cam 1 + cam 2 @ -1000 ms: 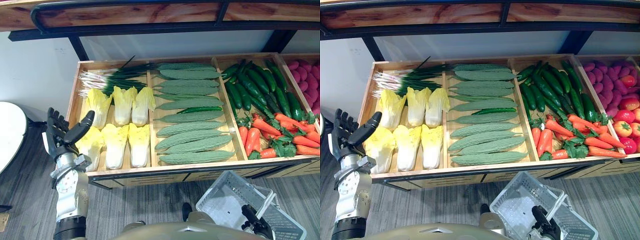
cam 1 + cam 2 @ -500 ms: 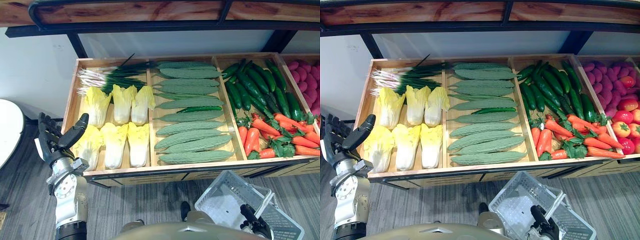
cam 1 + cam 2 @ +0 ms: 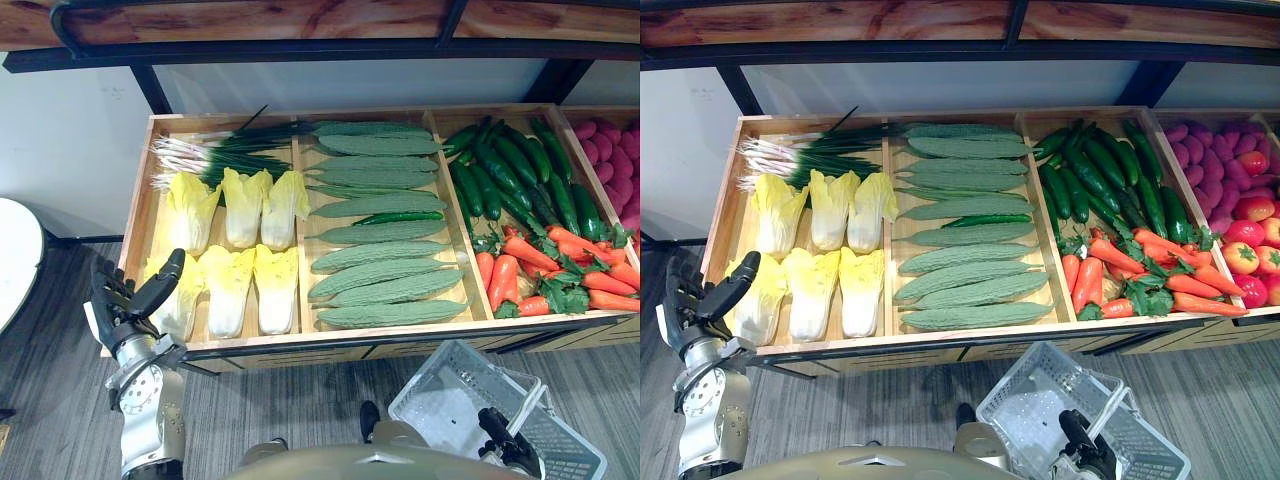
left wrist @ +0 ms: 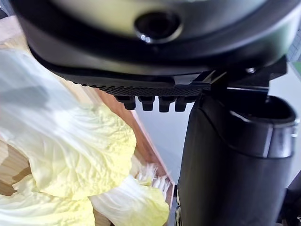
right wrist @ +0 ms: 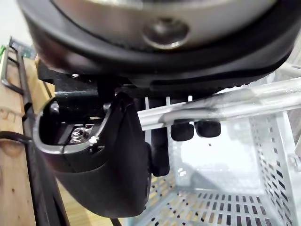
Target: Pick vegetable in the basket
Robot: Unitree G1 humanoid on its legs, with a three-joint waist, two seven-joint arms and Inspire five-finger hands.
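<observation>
A wooden display crate [image 3: 145, 215] holds rows of vegetables. Yellow cabbages [image 3: 228, 287] fill its left bay, under a bunch of spring onions [image 3: 215, 155]. My left hand [image 3: 125, 305] hovers at the crate's front left corner, open, fingers straight, thumb lying over the nearest cabbage [image 4: 70, 155]; it holds nothing. A pale plastic basket [image 3: 445, 400] hangs below the crate's front edge. My right hand [image 3: 503, 442] is shut on the basket's handle [image 5: 225, 106], with its fingers [image 5: 195, 128] curled over the bar. The basket has no vegetables in it.
Pale green gourds [image 3: 380, 255] fill the middle bay. Dark cucumbers [image 3: 510, 170] and carrots [image 3: 560, 270] lie to their right, purple tubers [image 3: 610, 150] and tomatoes [image 3: 1245, 255] beyond. A dark-framed shelf [image 3: 300, 30] overhangs the crate. A white round table [image 3: 15, 260] stands at the left.
My left hand has dropped lower and drawn back toward the crate's front left corner, still open. The right hand and basket have barely moved.
</observation>
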